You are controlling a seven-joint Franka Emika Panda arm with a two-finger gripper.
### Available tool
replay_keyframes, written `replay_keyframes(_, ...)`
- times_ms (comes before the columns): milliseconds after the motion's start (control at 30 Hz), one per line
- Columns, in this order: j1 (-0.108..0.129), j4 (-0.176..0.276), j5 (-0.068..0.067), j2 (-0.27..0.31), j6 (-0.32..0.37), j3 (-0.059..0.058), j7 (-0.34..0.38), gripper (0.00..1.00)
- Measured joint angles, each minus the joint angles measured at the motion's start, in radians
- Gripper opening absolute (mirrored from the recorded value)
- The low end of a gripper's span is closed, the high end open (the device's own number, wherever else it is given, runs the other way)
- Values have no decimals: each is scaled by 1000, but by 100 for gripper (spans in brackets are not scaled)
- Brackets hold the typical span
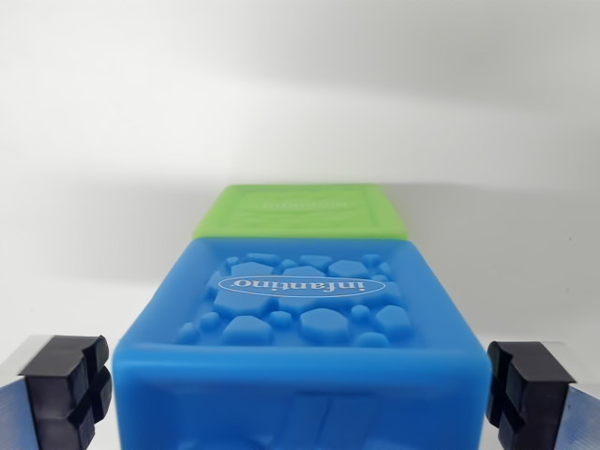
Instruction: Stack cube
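The blue cube (pixel 300 319) carries the brand name "infantino" in white letters on a dark blue oval among raised pebble shapes, upside down in the wrist view, while the green cube's (pixel 300 211) embossed wording is too faint to read.

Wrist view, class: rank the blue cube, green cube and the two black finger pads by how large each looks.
1. blue cube, though nearest the camera.
2. green cube, partly hidden behind it, so true size is unsure.
3. Finger pads: both look alike.
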State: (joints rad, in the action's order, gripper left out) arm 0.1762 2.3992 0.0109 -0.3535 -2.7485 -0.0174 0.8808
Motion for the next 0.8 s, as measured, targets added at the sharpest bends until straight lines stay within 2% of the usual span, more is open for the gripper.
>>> replay_keyframes(500,0,8,0,73,62,0,0,100)
replay_keyframes(800,0,11,-2,153,136,-1,0,100)
